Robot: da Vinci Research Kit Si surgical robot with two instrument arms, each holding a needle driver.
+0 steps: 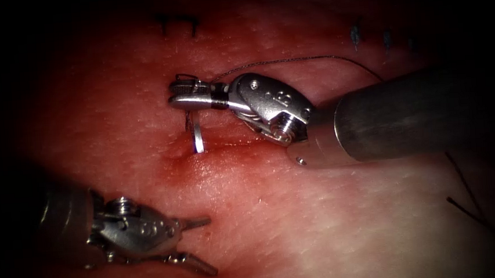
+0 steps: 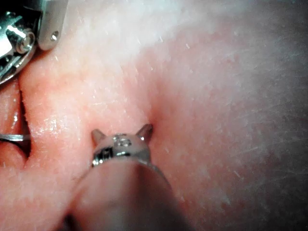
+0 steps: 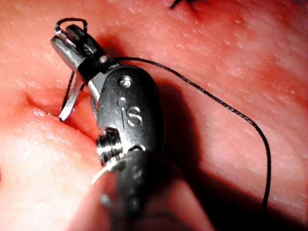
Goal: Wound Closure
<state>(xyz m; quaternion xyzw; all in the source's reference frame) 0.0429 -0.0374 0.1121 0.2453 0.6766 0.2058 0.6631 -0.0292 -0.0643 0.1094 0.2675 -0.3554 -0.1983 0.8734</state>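
1. Right end effector [image 1: 177, 96] is clamping the needle [image 1: 198, 138] near its rear end, thread [image 1: 288, 61] trailing back over its wrist.
2. Needle is hanging below those jaws, tip entering the tissue [image 1: 300, 222] at the cut [image 1: 225, 146].
3. Left end effector [image 1: 208, 245] is sitting well below the needle, jaws apart, holding nothing.
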